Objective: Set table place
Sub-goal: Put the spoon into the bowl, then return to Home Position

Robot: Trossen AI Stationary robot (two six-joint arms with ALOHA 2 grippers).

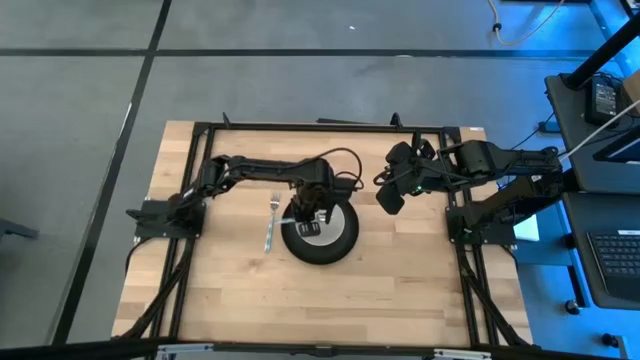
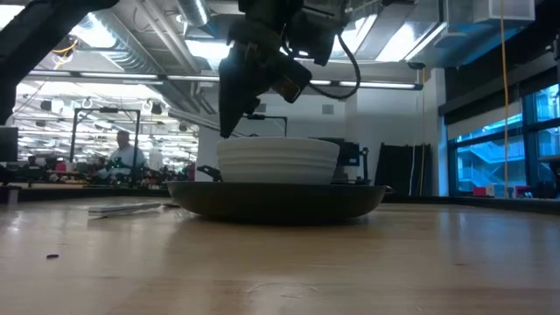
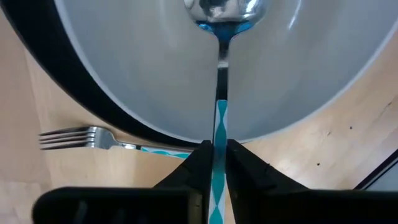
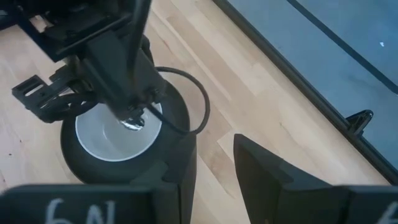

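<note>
A matte black round plate (image 1: 345, 240) lies on the wood table (image 1: 400, 290), with a white bowl (image 1: 318, 234) in it. My left gripper (image 1: 305, 214) is above the bowl, shut on a spoon (image 3: 221, 37) with a pale blue patterned handle. The spoon's head (image 3: 221, 11) is down inside the bowl (image 3: 155, 68). A matching fork (image 1: 272, 225) lies flat on the table just left of the plate; it also shows in the left wrist view (image 3: 93, 138). My right gripper (image 1: 390, 195) is open and empty, above the table right of the plate. My left gripper pinches the spoon's blue handle (image 3: 220, 127) between its two fingers (image 3: 198, 163). The fingers come from above, pointing down into the bowl, with the handle running on out past their tips. The spoon hangs head down inside the white bowl. Whether the head touches the bowl, I cannot tell.
The black metal frame (image 1: 320, 127) runs along the table's far edge and down both sides. Bare wood lies near the front edge (image 1: 330, 310) and right of the plate (image 1: 410, 250). A person (image 2: 125, 153) shows in the room far behind the table.
</note>
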